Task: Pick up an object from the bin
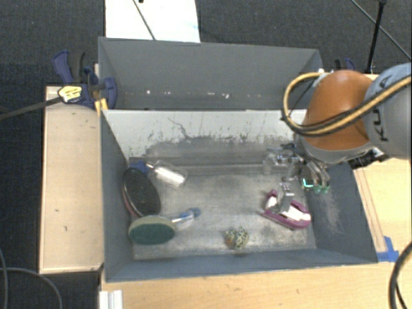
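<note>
- The purple-and-white thing [290, 214] lies flat on the floor of the bin [212, 195], at the lower right of the frame. Its long axis runs from left to lower right.
- The gripper [291, 184] hangs just above it, slightly toward the frame's top, so a short drop should meet it.
- I cannot tell whether the gripper is wide or narrow.
- A speckled ball [236, 238] lies apart, to the lower left.

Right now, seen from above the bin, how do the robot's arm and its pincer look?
The arm is grey and rounded. Its wrist wears a smooth, dome-shaped orange cover. Tan and black cables loop around that cover. The pincer is a small assembly of bare silver-grey metal parts, with a small green light glowing on it.
</note>
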`<move>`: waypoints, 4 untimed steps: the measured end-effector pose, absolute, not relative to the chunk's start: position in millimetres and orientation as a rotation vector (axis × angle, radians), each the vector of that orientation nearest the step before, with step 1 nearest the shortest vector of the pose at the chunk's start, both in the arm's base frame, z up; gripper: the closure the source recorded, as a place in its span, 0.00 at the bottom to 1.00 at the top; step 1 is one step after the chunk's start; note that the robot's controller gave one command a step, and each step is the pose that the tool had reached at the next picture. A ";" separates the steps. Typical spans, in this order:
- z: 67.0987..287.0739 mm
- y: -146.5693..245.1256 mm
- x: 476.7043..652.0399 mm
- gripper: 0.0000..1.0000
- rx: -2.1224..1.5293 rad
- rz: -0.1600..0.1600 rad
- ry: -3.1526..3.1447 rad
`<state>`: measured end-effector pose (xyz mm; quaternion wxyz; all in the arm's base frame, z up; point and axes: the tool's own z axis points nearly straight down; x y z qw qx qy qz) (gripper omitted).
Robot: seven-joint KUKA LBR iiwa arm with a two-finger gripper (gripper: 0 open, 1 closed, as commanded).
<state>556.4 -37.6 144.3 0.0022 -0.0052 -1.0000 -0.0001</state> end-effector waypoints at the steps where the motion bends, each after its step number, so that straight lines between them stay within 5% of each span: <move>1: 74.4 -124.6 526.2 0.00 0.522 0.001 -3.099; 2: 70.4 -77.9 516.3 0.00 -0.091 -0.004 -3.141; 3: 70.1 -79.4 516.0 1.00 -0.087 -0.001 -3.141; 4: 250.8 -88.2 476.8 1.00 -0.001 0.003 -3.150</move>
